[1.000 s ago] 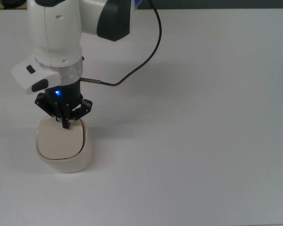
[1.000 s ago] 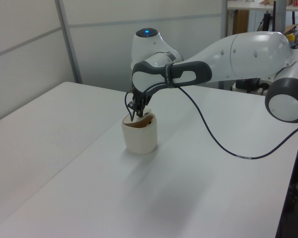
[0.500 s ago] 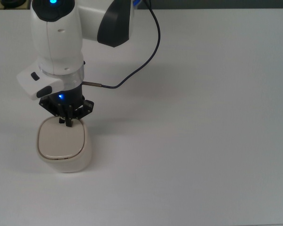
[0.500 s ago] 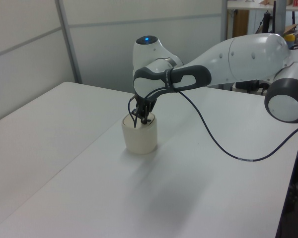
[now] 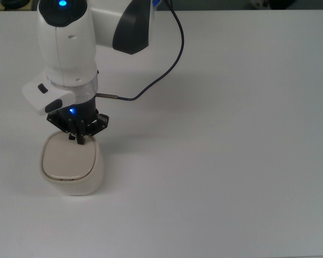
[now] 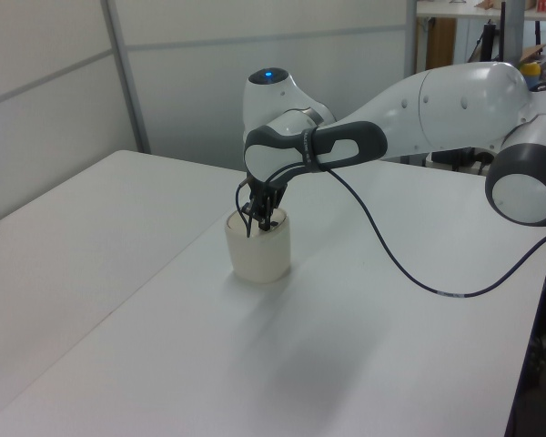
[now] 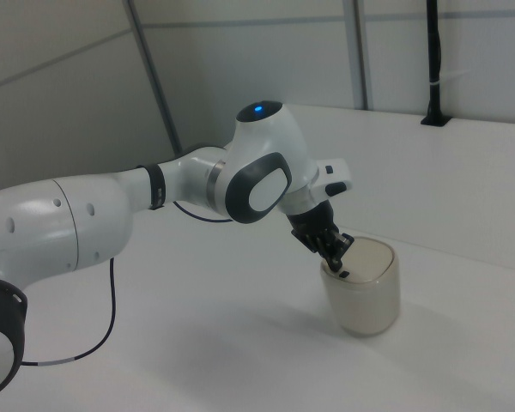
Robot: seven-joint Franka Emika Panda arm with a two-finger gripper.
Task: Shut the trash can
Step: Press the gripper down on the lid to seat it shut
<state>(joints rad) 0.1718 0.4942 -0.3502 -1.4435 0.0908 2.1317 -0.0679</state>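
The trash can (image 5: pixel 71 164) stands on the white table (image 5: pixel 231 161), lid lying flat, because the end effector (image 5: pixel 79 138), fingers pinched together, presses its rear edge, apparently seating it.

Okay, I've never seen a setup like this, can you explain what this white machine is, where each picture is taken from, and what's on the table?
It is a robot arm with a small two-finger gripper at its end. All three pictures show one moment: one looks straight down, two look from opposite sides. On the white table stands a small cream trash can. Its flat lid lies down, seemingly closed. The gripper's fingers are together, tip at the lid's edge nearest the arm, holding nothing. A black cable hangs from the arm.
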